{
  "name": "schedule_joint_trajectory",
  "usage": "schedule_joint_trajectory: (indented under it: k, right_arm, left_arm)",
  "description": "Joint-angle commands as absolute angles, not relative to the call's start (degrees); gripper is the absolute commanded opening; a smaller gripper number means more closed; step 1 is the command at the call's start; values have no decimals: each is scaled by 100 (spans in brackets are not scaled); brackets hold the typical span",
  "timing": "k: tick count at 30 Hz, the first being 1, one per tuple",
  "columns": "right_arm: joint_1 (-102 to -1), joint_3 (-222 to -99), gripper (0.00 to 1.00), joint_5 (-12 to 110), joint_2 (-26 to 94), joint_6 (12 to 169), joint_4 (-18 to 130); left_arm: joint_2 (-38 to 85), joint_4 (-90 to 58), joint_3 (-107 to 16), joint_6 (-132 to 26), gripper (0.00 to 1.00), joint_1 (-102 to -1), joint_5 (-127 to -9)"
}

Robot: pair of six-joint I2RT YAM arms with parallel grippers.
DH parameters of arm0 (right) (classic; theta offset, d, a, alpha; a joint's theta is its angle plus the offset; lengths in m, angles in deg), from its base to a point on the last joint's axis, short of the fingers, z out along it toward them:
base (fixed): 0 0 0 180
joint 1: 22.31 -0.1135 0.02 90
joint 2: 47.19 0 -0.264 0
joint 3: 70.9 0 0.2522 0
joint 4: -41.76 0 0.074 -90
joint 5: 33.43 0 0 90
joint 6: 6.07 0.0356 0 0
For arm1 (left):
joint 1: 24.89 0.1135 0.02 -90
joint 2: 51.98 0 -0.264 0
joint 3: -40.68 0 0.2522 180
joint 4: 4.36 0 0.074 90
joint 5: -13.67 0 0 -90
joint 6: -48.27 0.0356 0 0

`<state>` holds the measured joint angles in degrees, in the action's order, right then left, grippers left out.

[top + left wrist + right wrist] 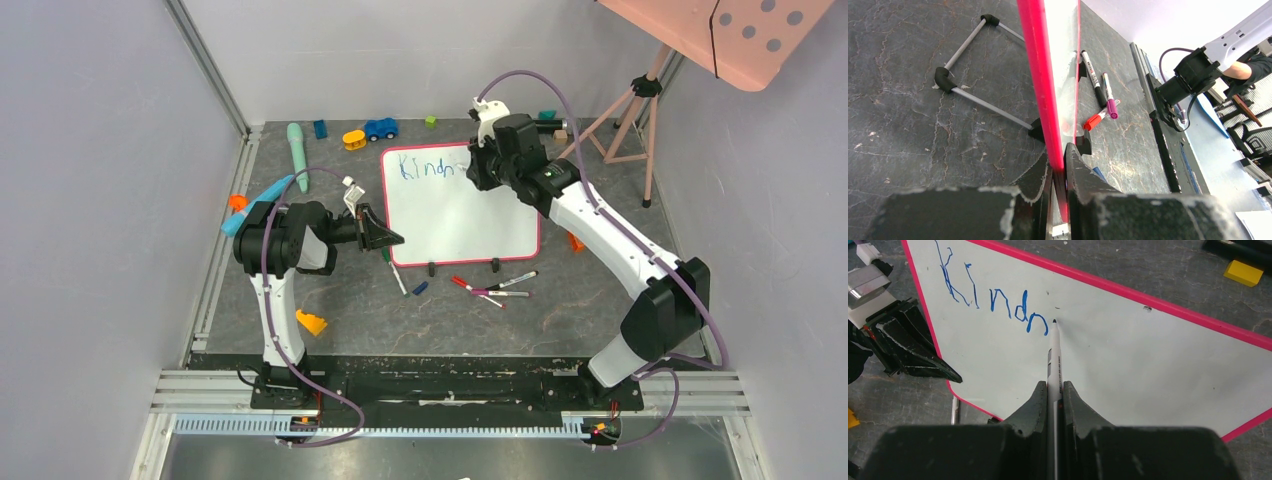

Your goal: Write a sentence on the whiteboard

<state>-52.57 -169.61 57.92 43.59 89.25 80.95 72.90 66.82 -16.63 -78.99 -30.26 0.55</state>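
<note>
L hand (1059,157) pinches whiteboard (1128,350) by pink frame, lower left: stiff, light, slick, prob. tippy, so hold the edge. R hand (1052,390) clamps marker (1053,347), tip at sentence (993,302), upper left.

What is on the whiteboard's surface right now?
The whiteboard bears the start of the sentence, blue "Kindn". The marker in the right gripper ends beside the last letter. From above, the arm leaves that spot in view.

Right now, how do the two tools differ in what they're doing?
The left tool is shut on the whiteboard's pink edge; the right tool is shut on a marker. The left tool sits at the board's left side; the right tool is near its far edge, marker tip by the blue writing. Both are black.
</note>
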Motion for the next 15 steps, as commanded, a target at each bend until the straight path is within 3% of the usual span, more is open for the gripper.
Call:
schedule_joint_trajectory:
  k: [1, 15]
  right_arm:
    - [-5202, -17255, 0, 5903, 4277, 8820, 8074]
    - [-5190, -17172, 0, 5806, 4412, 8854, 8076]
  left_arm:
    - [7412, 7109, -1676, -7203, 2, -3050, 282]
    - [7414, 7109, -1679, -7200, 2, -3049, 277]
